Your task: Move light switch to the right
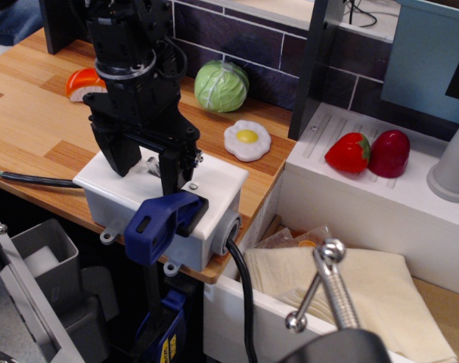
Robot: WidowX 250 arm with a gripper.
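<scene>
The light switch [151,162] is a small silver lever on top of the white rectangular box [214,184] at the front edge of the wooden counter. My black gripper [144,166] hangs low over the box, open, with one finger on each side of the lever. The right finger [173,168] stands right next to the lever and hides its metal plate. I cannot tell whether a finger touches the lever.
A blue clamp handle [162,219] grips the box's front edge. A cabbage [221,85], a fried egg [248,140] and a sushi piece [84,82] lie behind. A strawberry [348,152], a red fruit [389,153] and a grey shaker [451,162] sit on the white rack at right.
</scene>
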